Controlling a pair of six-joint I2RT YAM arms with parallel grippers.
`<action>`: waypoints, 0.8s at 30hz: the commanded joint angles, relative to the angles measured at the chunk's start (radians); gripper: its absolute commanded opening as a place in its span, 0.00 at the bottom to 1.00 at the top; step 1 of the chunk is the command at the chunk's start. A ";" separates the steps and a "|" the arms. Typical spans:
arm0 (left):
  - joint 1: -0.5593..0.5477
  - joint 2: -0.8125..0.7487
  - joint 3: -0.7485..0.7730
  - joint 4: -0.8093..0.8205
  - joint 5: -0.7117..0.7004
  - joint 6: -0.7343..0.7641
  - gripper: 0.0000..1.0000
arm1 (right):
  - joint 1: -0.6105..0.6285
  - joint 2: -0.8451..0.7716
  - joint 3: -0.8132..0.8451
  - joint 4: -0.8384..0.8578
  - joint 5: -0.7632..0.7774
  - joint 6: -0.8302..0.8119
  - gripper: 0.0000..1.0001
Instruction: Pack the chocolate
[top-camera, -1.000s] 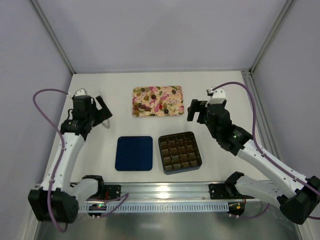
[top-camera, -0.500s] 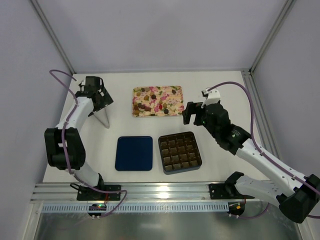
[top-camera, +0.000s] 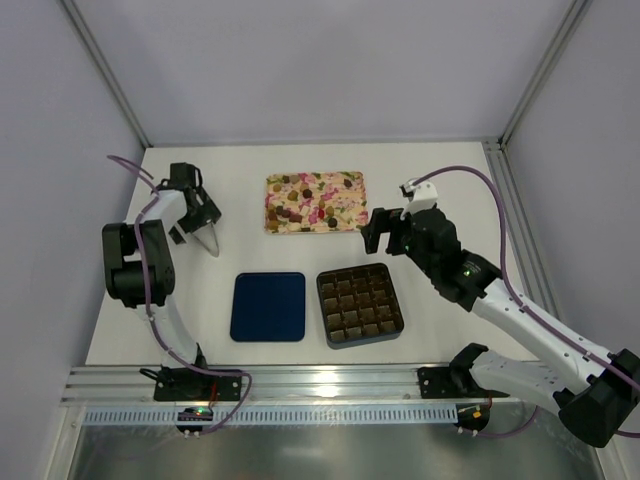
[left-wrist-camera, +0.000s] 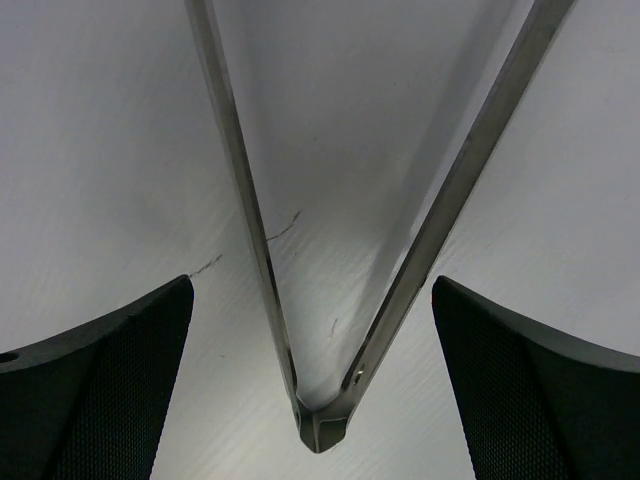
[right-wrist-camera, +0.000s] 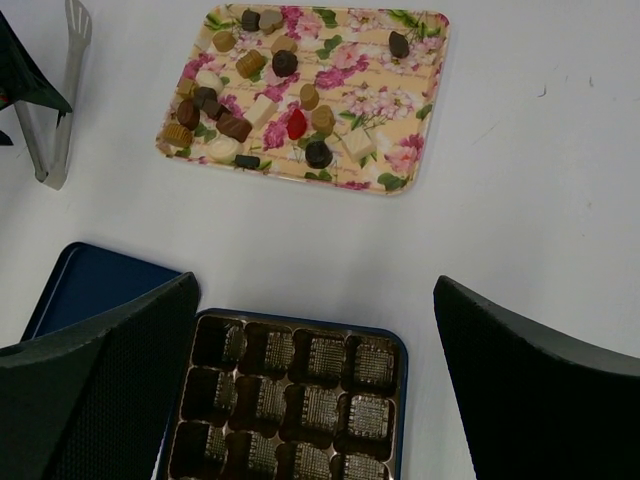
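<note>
Well left of the floral tray (right-wrist-camera: 415, 90), the left tool (left-wrist-camera: 312, 290) hangs with fingers apart on either side of metal tongs (left-wrist-camera: 320, 428) on the white worktop (top-camera: 450, 170). The chocolate (right-wrist-camera: 250, 95) lies scattered on that tray. Nearer than the tray sit a blue lid (top-camera: 268, 307) and a dark celled box (top-camera: 360, 304). Just right of the tray, the right tool (right-wrist-camera: 315, 288) is spread wide, holding nothing

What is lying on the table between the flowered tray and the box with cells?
Nothing. The right wrist view shows only bare white table between the flowered tray and the box with cells.
</note>
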 joint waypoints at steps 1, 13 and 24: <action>0.005 0.026 0.052 0.079 0.035 0.027 1.00 | -0.001 -0.032 -0.006 0.017 -0.003 0.011 1.00; 0.003 0.097 0.041 0.043 0.009 -0.001 0.97 | -0.001 -0.013 -0.026 0.036 -0.023 0.031 1.00; -0.010 0.135 0.059 0.045 0.029 0.020 0.71 | -0.001 -0.003 -0.033 0.050 -0.043 0.045 1.00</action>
